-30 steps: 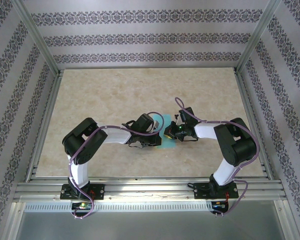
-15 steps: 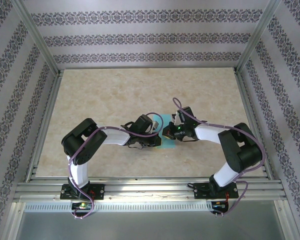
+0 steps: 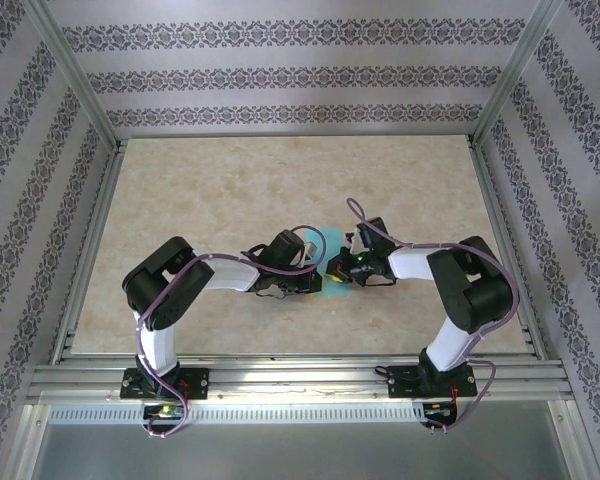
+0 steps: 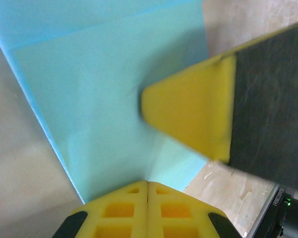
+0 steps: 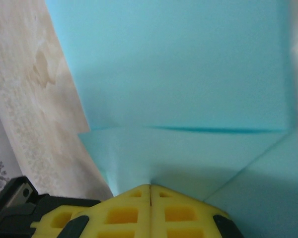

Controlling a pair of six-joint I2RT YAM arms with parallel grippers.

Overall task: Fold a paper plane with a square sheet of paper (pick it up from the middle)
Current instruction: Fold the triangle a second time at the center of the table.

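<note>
Closed right tool (image 5: 150, 191) seems shifted slightly across paper (image 5: 179, 74).

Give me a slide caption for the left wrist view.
Left pincer, shut, tips on the creased turquoise sheet, with the right pincer over it, above the beige table.

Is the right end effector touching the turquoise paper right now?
Touching. In the right wrist view, the paper meets the shut right end effector at its tips, with no gap visible.
</note>
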